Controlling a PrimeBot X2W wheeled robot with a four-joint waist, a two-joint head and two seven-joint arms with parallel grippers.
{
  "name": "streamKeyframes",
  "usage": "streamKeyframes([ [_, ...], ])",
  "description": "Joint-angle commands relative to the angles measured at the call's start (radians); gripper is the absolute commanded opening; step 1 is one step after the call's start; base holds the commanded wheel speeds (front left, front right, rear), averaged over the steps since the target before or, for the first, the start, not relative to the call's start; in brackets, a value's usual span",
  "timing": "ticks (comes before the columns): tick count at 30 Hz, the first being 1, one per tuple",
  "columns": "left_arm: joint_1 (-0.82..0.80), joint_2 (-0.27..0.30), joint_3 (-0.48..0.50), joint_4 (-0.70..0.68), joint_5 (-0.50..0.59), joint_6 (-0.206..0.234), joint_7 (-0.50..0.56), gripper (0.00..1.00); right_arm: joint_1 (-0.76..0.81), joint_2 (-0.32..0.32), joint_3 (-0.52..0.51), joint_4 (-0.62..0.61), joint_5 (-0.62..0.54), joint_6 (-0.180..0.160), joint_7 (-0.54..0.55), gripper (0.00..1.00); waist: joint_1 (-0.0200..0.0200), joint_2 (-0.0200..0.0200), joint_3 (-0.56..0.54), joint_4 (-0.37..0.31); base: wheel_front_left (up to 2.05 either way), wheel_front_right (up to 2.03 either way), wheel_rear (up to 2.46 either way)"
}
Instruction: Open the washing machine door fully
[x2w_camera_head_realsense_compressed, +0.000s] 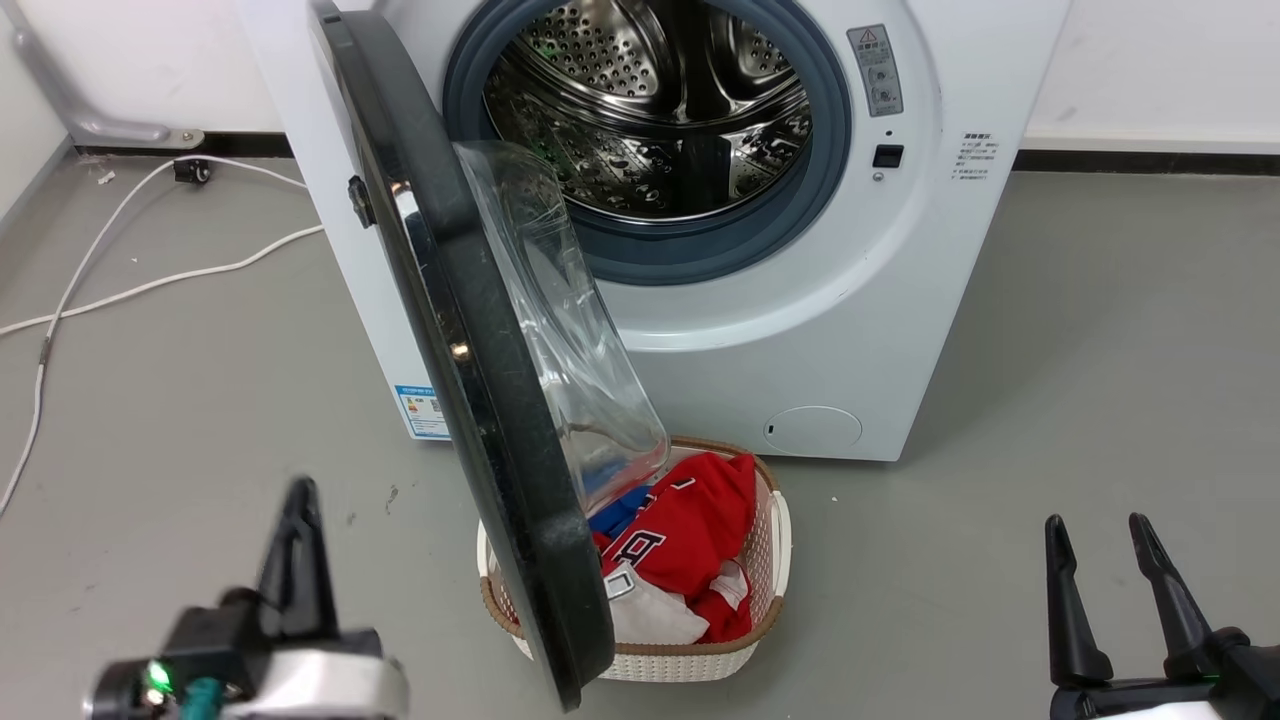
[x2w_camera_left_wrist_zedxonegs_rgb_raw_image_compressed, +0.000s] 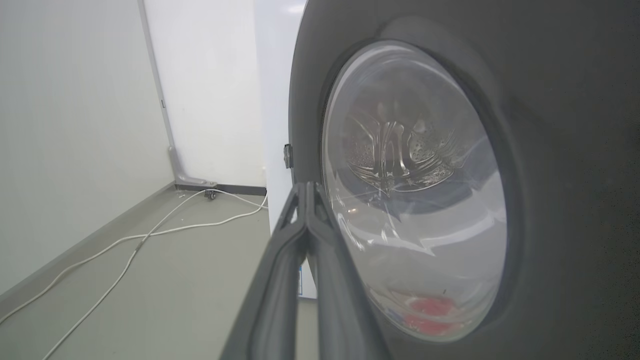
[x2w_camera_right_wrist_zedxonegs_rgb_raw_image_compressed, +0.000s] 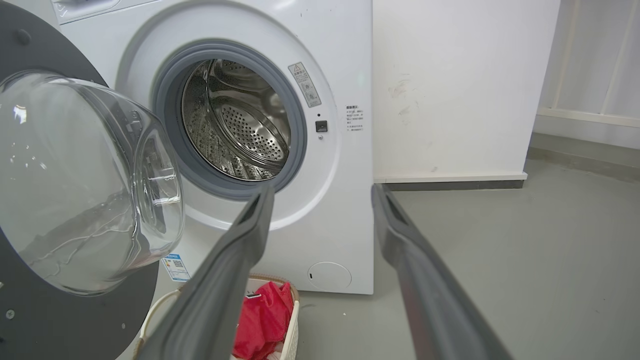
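Risking the left claw (x2w_camera_left_wrist_zedxonegs_rgb_raw_image_compressed: 306, 192), pinched closed on nothing, skidding off the glossy door (x2w_camera_head_realsense_compressed: 480, 420) standing half open over the basket (x2w_camera_head_realsense_compressed: 772, 560), with the right claw (x2w_camera_head_realsense_compressed: 1096, 528) spread wide, empty.

Floor (x2w_camera_head_realsense_compressed: 1100, 350): grey, plain, all round you.
Walls (x2w_camera_head_realsense_compressed: 1150, 60): white w/ dark skirting (x2w_camera_head_realsense_compressed: 1150, 160) at btm, far side.
Cable (x2w_camera_head_realsense_compressed: 150, 285): white, loose on floor, far left.
Light: even, soft.

I saw the door (x2w_camera_head_realsense_compressed: 490, 420), a black disc with a bulging clear bowl (x2w_camera_head_realsense_compressed: 560, 340), hanging edge-on at my 11 o'clock. It was swung out from the white washer (x2w_camera_head_realsense_compressed: 860, 300) at 12, with the steel drum (x2w_camera_head_realsense_compressed: 650, 110) bare.
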Motion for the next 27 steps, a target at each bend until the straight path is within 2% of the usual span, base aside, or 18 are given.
streamKeyframes([
  [1,-0.032,0.006,0.015,-0.035,0.010,0.003,-0.003,0.00,0.008,0.003,-0.001,0.001,0.004,0.000,-0.002,1.00,0.0000,0.0000,0.000,0.002,0.00,0.00,0.00],
  [6,-0.106,0.039,0.043,-0.181,0.055,0.009,-0.003,0.00,0.006,0.003,-0.003,-0.001,0.004,0.000,-0.002,1.00,0.0000,0.0000,-0.001,0.010,0.00,0.00,0.00],
  [12,-0.217,0.079,-0.004,-0.353,0.112,-0.015,-0.003,0.00,-0.001,0.003,0.002,0.001,0.002,0.000,-0.002,1.00,0.0000,0.0000,0.003,0.014,0.00,0.00,0.00],
  [17,-0.295,0.093,-0.111,-0.434,0.156,-0.059,-0.003,0.00,-0.008,0.003,0.006,0.004,0.006,0.000,-0.002,1.00,0.0000,0.0000,0.005,0.011,0.00,0.00,0.00],
  [22,-0.354,0.079,-0.267,-0.463,0.190,-0.105,0.010,0.00,-0.011,0.003,0.008,0.009,0.007,0.000,-0.002,1.00,0.0000,0.0000,0.007,0.009,0.00,0.00,0.00],
  [27,-0.382,0.062,-0.388,-0.469,0.208,-0.122,0.041,0.00,-0.015,0.003,0.009,0.009,0.007,0.000,-0.002,1.00,0.0000,0.0000,0.009,0.008,0.00,0.00,0.00],
])
